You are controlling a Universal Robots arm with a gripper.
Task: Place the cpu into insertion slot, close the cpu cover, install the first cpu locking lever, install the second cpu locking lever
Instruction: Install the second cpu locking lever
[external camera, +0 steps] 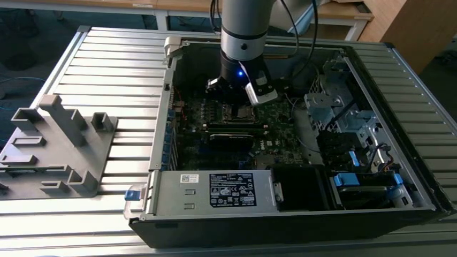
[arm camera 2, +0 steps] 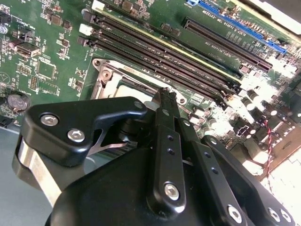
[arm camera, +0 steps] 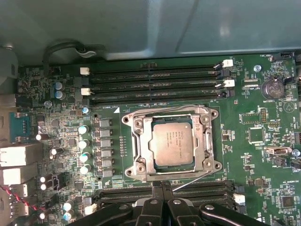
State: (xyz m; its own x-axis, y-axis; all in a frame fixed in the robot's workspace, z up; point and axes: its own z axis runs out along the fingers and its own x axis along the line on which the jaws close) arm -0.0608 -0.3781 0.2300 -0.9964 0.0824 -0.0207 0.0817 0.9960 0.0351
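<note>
CPU seated, cover down, levers in progress.
Your cpu (arm camera: 173, 145) sits in the insertion slot (arm camera: 141, 165) under the closed cpu cover (arm camera: 205, 141); the end effector (arm camera: 162, 186), fingers together, hovers at the socket's edge by a thin locking lever (arm camera: 193, 181), apparently not latched.

In the second wrist view the end effector (arm camera 2: 165, 94) covers most of the insertion slot (arm camera 2: 124, 80), leaving one corner of its rim bare. In the first wrist view the picture's edge cuts off the end effector's body. In the exterior view the arm (external camera: 243, 32) hides the motherboard (external camera: 279, 134) behind it.
</note>
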